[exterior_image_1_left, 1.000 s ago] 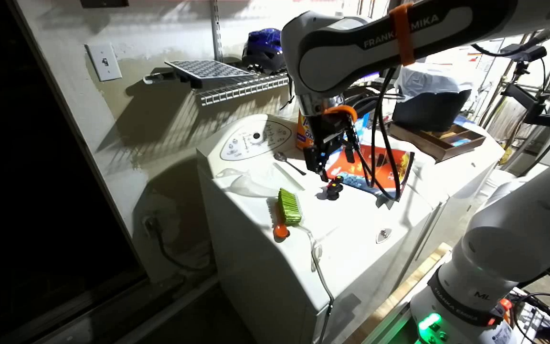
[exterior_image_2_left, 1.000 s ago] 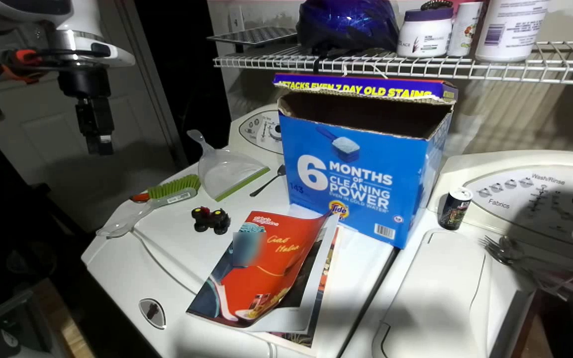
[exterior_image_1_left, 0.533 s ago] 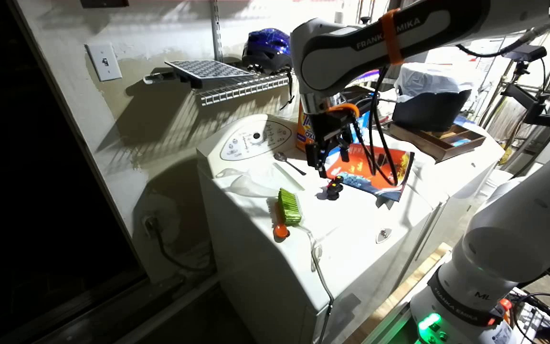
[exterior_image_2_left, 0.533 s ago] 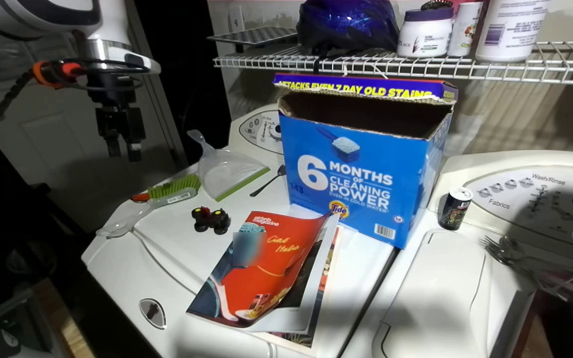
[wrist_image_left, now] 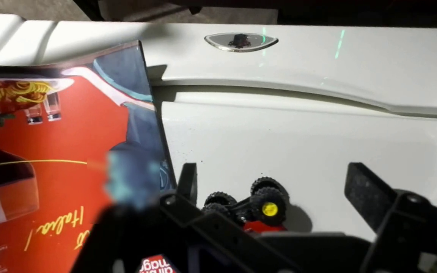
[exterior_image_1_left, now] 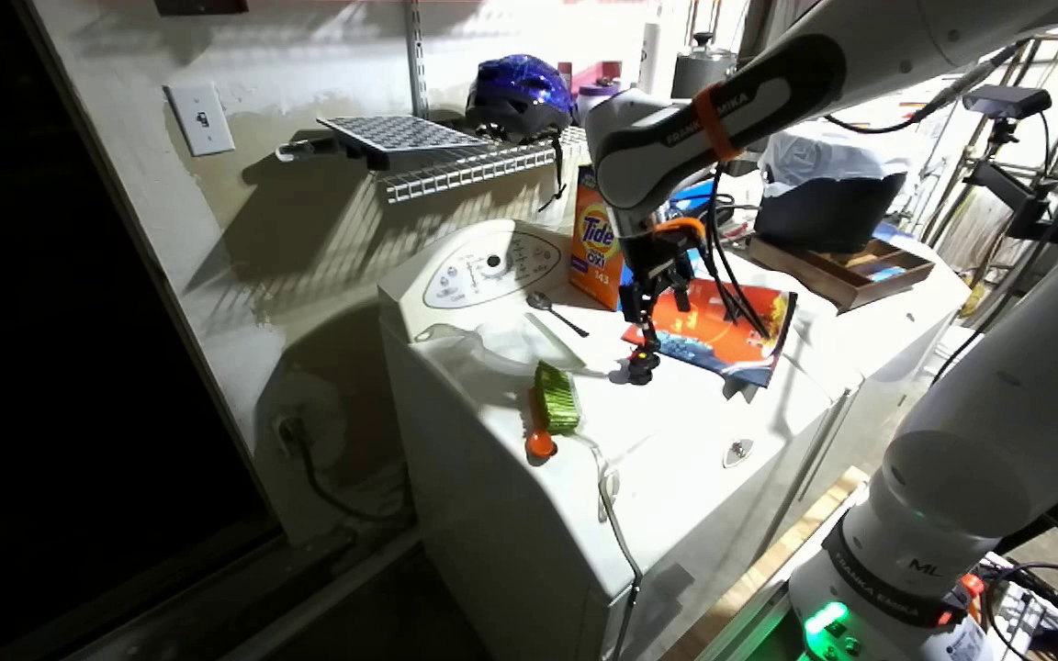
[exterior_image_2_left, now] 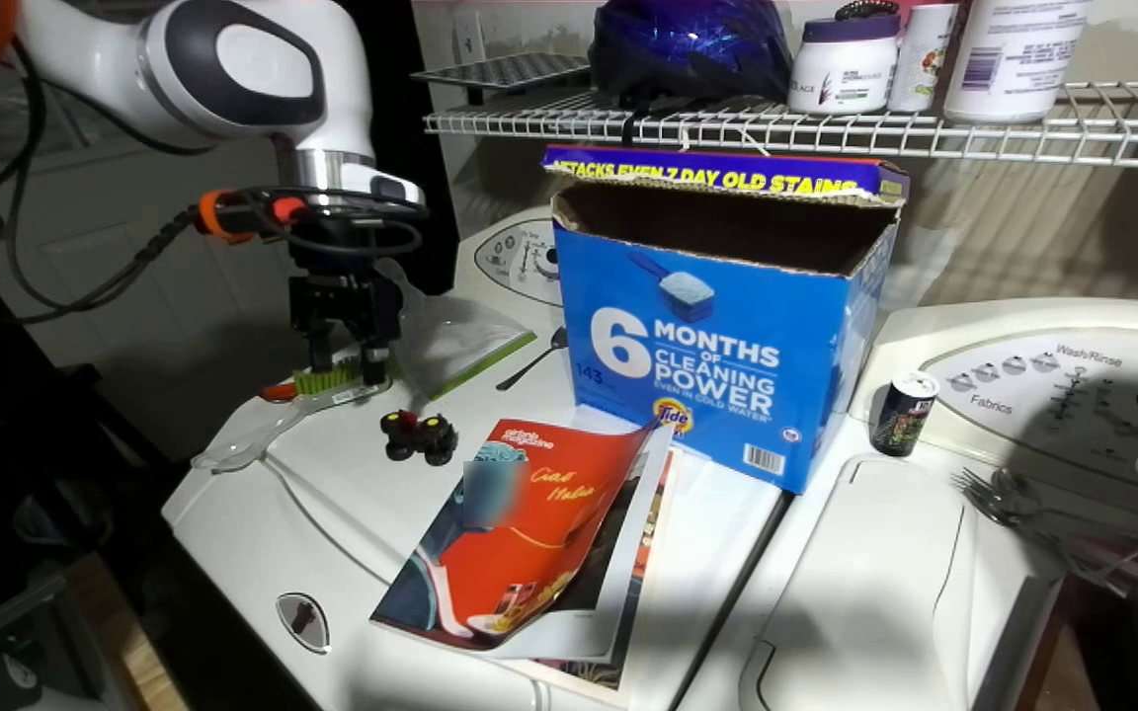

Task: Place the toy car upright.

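Observation:
The toy car is a small black-and-red toy with big dark tyres and yellow hubs, not green. It appears to lie on its side on the white washer lid, in both exterior views [exterior_image_1_left: 643, 369] [exterior_image_2_left: 419, 437]. In the wrist view the toy car [wrist_image_left: 268, 207] shows its wheels and some red body; the rest is hidden behind the gripper's parts. My gripper [exterior_image_1_left: 665, 324] is open and empty, above the lid near the car. Its spread fingers [exterior_image_2_left: 347, 373] also show in an exterior view. In the wrist view the open jaws [wrist_image_left: 273, 182] stand either side of the car, apart from it.
A red magazine [exterior_image_2_left: 539, 523] lies beside the car. A green-bristled brush [exterior_image_2_left: 347, 371], a clear dustpan [exterior_image_2_left: 446, 336] and a dark spoon [exterior_image_2_left: 534, 360] lie toward the back. A tall blue detergent box [exterior_image_2_left: 697, 346] stands behind the magazine, under a wire shelf [exterior_image_2_left: 925, 140].
My gripper has come down and across toward the toy car, turning so both fingers show apart. The toy car and the other things have not moved.

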`<move>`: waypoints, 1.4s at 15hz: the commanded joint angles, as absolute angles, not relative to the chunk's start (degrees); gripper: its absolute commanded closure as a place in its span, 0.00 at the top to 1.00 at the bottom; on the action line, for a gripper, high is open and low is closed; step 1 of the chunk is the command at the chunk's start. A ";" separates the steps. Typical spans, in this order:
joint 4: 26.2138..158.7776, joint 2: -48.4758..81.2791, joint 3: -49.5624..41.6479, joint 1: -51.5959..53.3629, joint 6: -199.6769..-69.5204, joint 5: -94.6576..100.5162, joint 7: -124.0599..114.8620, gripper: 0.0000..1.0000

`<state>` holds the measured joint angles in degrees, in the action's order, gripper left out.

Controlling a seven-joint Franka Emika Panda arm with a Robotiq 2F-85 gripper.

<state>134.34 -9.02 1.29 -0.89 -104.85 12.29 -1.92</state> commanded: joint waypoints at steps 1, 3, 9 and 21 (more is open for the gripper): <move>131.22 -2.44 -0.11 -1.69 -107.35 14.28 -1.68 1.00; 129.90 -0.15 -0.87 -1.84 -108.95 13.56 -1.15 1.00; 124.78 6.04 -2.11 -2.08 -109.54 13.38 0.28 1.00; 119.40 14.28 -2.70 -1.96 -109.14 14.43 0.81 1.00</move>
